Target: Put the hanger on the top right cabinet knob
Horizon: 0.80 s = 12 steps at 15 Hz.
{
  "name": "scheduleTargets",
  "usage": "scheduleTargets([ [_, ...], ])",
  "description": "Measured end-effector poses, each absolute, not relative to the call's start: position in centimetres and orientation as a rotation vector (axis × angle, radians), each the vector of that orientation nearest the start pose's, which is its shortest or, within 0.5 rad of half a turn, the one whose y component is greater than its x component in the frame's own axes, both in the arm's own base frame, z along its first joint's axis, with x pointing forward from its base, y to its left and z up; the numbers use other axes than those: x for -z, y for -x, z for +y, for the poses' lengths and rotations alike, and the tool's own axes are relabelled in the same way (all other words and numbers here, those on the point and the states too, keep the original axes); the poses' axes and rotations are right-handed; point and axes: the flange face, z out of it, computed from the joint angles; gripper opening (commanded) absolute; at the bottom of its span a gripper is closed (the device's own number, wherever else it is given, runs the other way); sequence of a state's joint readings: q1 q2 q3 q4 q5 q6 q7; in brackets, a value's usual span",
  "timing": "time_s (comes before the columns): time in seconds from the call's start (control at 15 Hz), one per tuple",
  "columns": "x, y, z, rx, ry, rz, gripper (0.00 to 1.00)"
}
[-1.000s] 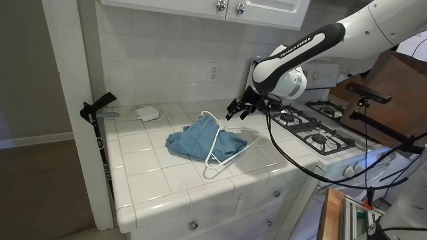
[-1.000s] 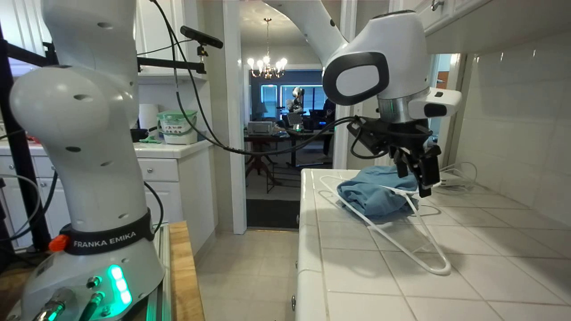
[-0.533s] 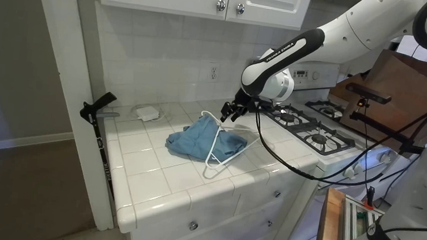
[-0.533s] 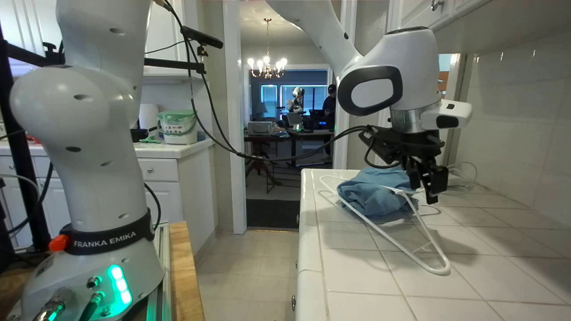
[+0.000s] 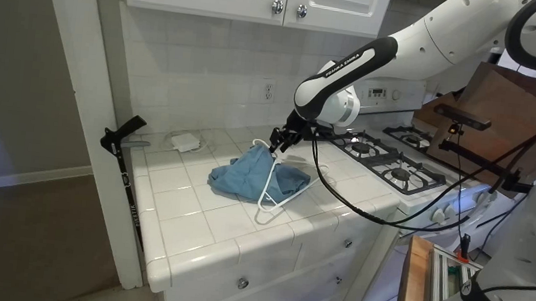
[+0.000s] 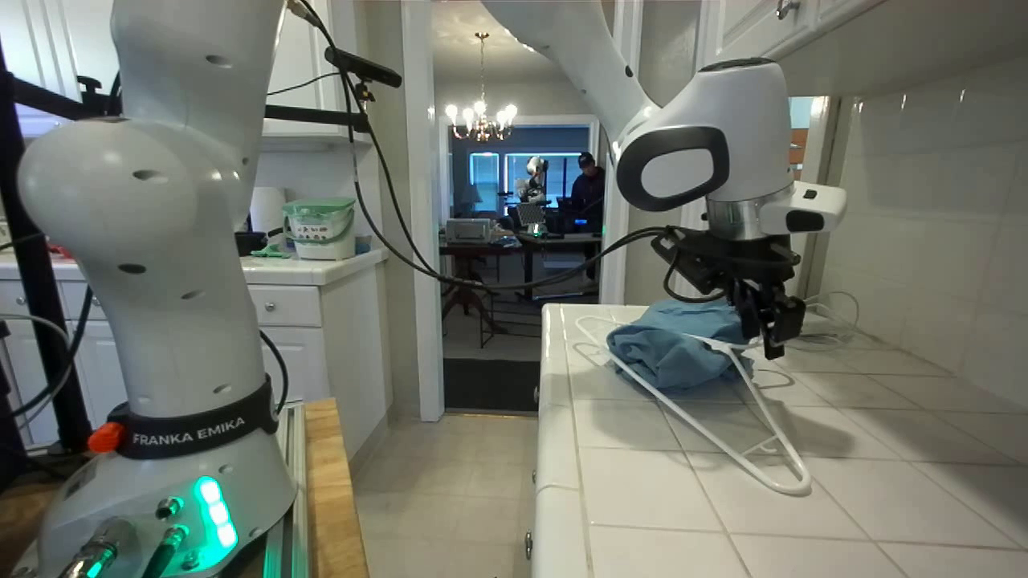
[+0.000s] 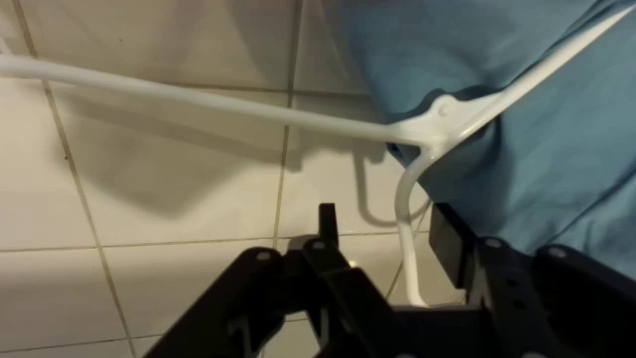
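With our gripper (image 7: 385,228) spread, let's center the hook (image 7: 406,233) of the hanger (image 7: 427,127) before squeezing, avoiding the cloth (image 7: 561,164).

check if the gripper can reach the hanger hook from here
Probably yes: the gripper is open and, in the wrist view, the hanger hook shows between its fingers, though one might brush the blue cloth.

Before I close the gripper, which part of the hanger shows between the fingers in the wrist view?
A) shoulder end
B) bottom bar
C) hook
C: the wrist view shows the hook of the hanger within the gap of the open gripper.
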<state>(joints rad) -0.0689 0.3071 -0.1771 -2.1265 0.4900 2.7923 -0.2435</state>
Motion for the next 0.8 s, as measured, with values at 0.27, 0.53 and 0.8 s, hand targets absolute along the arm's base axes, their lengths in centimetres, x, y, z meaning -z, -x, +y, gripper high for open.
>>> scheduleTargets([
  [0.27,-29.3,-58.0,-16.4,0.581,2.915,0.628,0.5],
  [0.53,-28.9,-58.0,-16.3,0.57,2.911,0.638,0.34],
  [0.8,-29.0,-58.3,-15.9,0.575,2.907,0.629,0.01],
])
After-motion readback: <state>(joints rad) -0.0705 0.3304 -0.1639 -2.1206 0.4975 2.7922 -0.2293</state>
